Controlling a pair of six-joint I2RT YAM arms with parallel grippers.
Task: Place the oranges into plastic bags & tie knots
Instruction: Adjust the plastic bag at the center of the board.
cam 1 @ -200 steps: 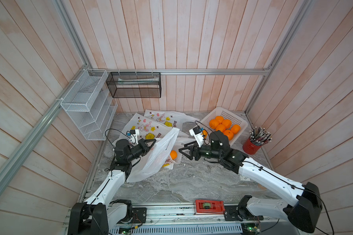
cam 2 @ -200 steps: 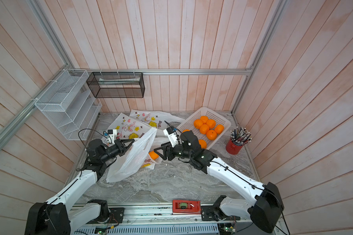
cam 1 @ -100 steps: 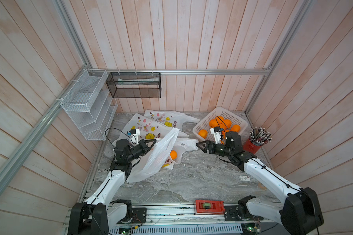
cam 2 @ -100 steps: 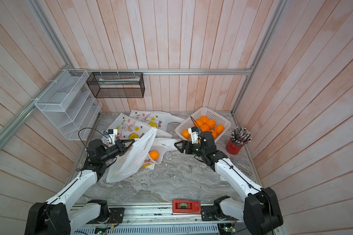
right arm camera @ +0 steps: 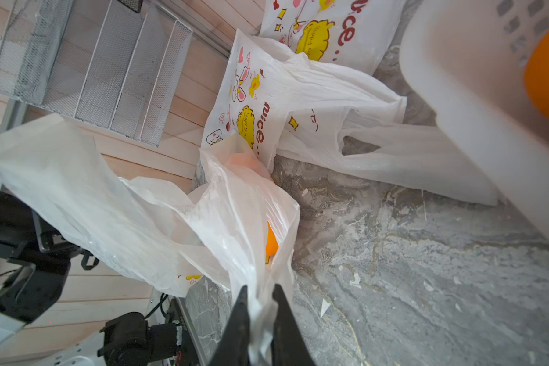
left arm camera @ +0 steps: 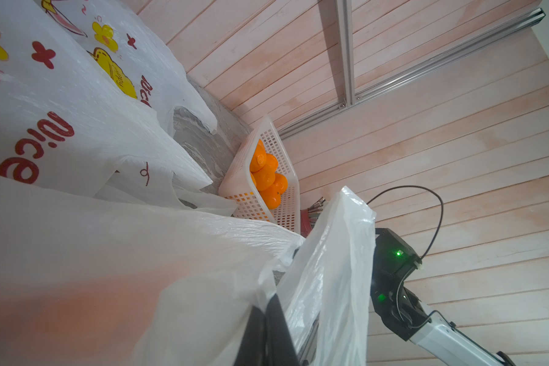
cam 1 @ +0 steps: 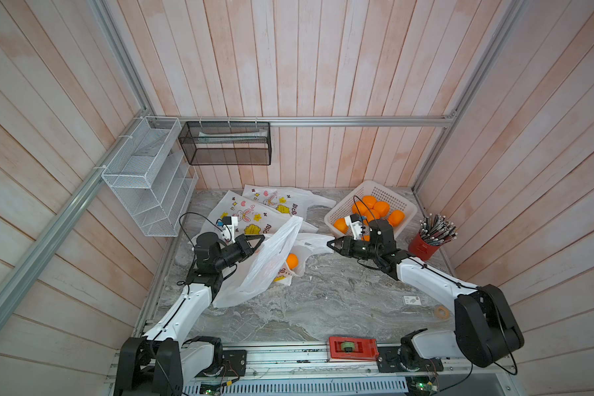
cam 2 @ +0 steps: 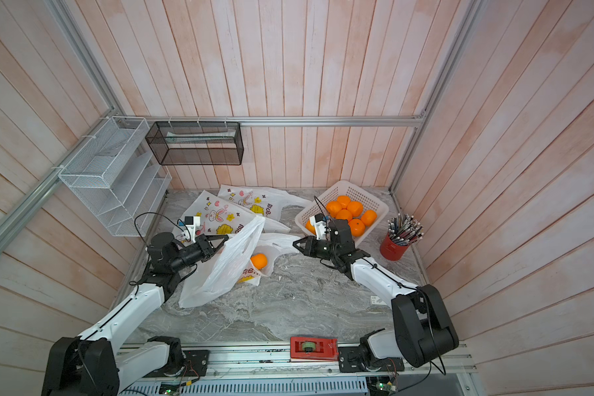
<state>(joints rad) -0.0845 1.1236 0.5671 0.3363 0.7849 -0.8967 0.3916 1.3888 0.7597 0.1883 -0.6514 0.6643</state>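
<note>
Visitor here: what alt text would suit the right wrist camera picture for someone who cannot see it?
The right gripper pinches an end of a white plastic bag that holds an orange, on a grey marble table. Printed bags lie behind it, and a white basket stands close by.

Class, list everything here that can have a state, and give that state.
left gripper: shut on open bag
right gripper: shut on open bag
open bag: untied, mouth held apart, orange inside
basket: holding oranges
printed bags: flat, unfilled
pencil cup: upright, full
</note>
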